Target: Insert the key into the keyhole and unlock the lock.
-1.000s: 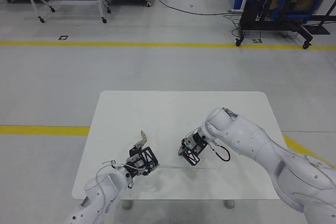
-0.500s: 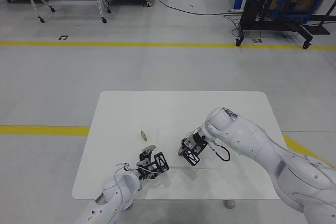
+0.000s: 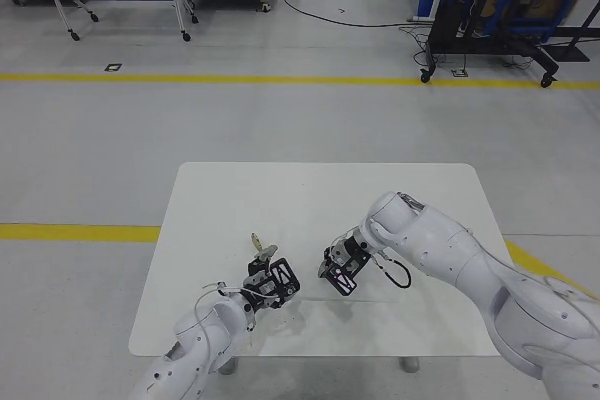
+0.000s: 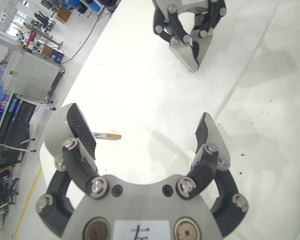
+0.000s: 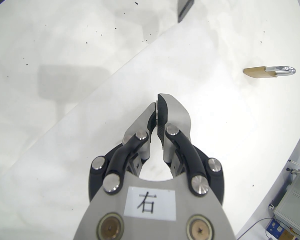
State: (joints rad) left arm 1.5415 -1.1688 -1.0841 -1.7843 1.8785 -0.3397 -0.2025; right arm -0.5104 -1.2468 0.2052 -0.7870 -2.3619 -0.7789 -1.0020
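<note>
From above, the brass padlock with a silver shackle [image 3: 258, 242] lies flat on the white table [image 3: 400, 190]. My left gripper [image 3: 273, 278] is just beside it, my right gripper [image 3: 338, 275] farther off.

Left wrist: my left gripper [image 4: 140, 119] gapes wide, holding nothing, one fingertip near the padlock [image 4: 110, 136].

Right wrist: my right gripper [image 5: 158, 107] is pressed closed. What may be a thin silvery key [image 5: 156, 106] shows between the pads, too small to be sure. The padlock [image 5: 258, 72] lies well apart.

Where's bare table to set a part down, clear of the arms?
Free: the far half of the table, from the padlock out to the far edge, and the strip between padlock and left edge. Crowded: the near middle, where padlock, open left pincer and shut right pincer sit close together.
</note>
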